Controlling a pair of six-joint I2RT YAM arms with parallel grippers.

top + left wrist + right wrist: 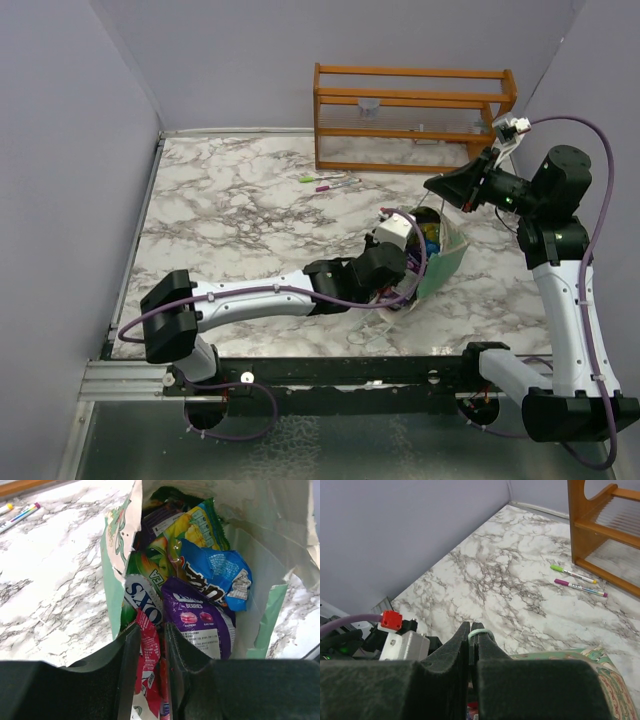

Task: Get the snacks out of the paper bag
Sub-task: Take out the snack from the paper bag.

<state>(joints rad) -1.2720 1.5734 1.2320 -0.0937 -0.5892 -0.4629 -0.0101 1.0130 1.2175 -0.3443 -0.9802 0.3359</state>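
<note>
Marble table (50, 580); red snack (148, 657) inside paper bag.

Top view overlooks the table (230, 200); the left wrist view sits close over the paper bag (280, 530).

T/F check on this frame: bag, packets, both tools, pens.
1. The left tool is part open over a pink-red foil packet at the mint-green paper bag's mouth. True.
2. The right tool is open. False: it is shut on the bag's white string handle.
3. A purple crinkly packet lies in the bag. True.
4. The thin green and pink pens lie in the orange wooden rack. False: they lie on the marble table.
</note>
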